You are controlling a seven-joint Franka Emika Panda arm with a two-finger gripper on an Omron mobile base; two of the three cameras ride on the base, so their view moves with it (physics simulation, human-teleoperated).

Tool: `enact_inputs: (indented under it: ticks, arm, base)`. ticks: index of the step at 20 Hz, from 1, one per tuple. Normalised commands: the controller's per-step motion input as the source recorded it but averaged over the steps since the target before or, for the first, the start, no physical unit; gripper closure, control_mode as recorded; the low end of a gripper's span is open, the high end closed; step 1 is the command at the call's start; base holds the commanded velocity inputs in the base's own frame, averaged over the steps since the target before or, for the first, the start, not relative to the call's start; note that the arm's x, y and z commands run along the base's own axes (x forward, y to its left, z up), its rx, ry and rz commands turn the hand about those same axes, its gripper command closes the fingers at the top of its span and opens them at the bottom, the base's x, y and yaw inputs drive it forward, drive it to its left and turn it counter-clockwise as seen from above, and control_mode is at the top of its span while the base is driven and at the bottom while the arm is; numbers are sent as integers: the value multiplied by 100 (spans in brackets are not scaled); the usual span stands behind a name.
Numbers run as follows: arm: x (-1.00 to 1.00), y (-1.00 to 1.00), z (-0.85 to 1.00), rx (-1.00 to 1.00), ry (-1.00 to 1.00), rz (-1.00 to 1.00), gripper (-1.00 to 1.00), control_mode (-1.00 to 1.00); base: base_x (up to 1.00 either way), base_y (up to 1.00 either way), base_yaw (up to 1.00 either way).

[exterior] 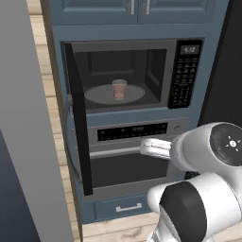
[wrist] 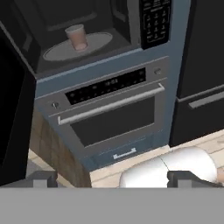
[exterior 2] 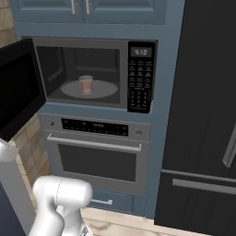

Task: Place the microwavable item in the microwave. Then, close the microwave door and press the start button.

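The microwave [exterior 2: 87, 76] is being taken as landmark; its cavity is standing open. The microwave door [exterior 2: 18, 87] is being held swung wide to the microwave's left, so the door is judged the next thing to be handled: large, rigid, hinged, prob. light to swing, best pushed on its outer face or free edge. No grip is judged needed.

Below the microwave, the oven [exterior 2: 97, 150] is shut.

Inside the microwave, the turntable [exterior: 101, 97] is carrying the glass tumbler [exterior: 119, 89], standing upright near centre, w/ reddish-brown contents in its lower half. The glass is judged fragile, slick and light; it is being left alone.

The gripper [wrist: 111, 178] is being held fully spread, grasping nothing, low and well in front of the microwave.
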Motion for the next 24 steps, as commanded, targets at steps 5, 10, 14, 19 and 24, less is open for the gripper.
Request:
enact_inputs:
  ticks: [5, 10, 14, 19, 24]
  arm:
    - [-93, 50, 26, -28, -11, 28, -100, -100]
    - [-20, 97, 0, -38, 0, 34, -100, -100]
    - [14, 100, -1, -42, 0, 20, -100, -100]
    - [34, 97, -1, -44, 0, 12, -100, -100]
    - [38, 88, -10, -43, 0, 9, -100, -100]
  base:
    - [0, 0, 0]
    - [0, 0, 0]
    - [0, 0, 0]
    - [0, 0, 0]
    - [0, 0, 0]
